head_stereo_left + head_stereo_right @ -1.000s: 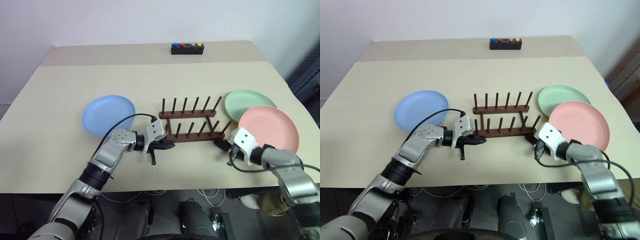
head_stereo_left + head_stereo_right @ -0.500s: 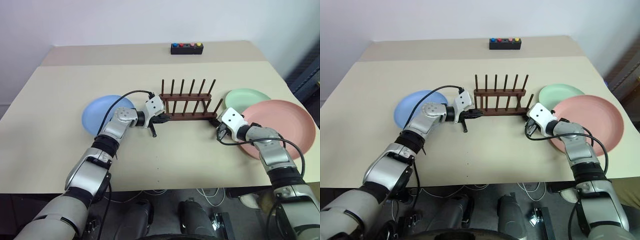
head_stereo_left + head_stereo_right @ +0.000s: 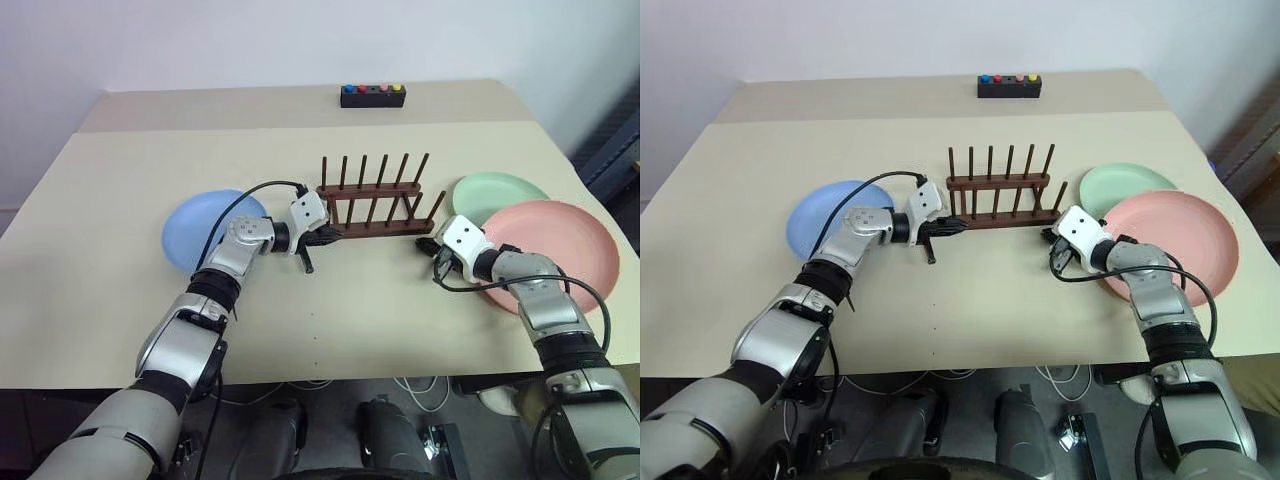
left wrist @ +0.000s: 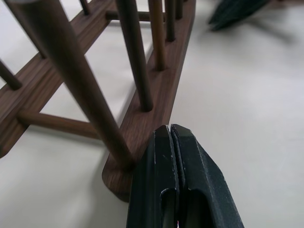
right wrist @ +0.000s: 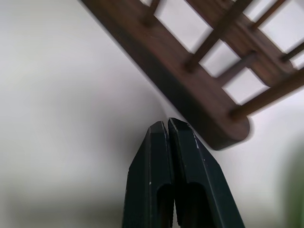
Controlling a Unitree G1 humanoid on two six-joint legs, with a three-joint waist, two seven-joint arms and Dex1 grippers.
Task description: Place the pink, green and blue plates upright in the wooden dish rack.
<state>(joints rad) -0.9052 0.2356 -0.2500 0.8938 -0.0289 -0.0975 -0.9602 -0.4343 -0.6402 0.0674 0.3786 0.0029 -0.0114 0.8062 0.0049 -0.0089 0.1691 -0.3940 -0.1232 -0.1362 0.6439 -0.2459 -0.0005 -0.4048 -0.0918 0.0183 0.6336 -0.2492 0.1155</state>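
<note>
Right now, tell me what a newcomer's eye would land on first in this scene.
First, the wooden dish rack in the middle of the table, with no plates in it, and a shut gripper at each end: the left gripper and the right gripper. Then the plates lying flat: the blue plate to the rack's left, the pink plate and green plate to its right.

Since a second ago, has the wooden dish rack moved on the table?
Yes. The wooden dish rack has slid away from the robot, toward the black button box, with a shut claw at each end.
</note>
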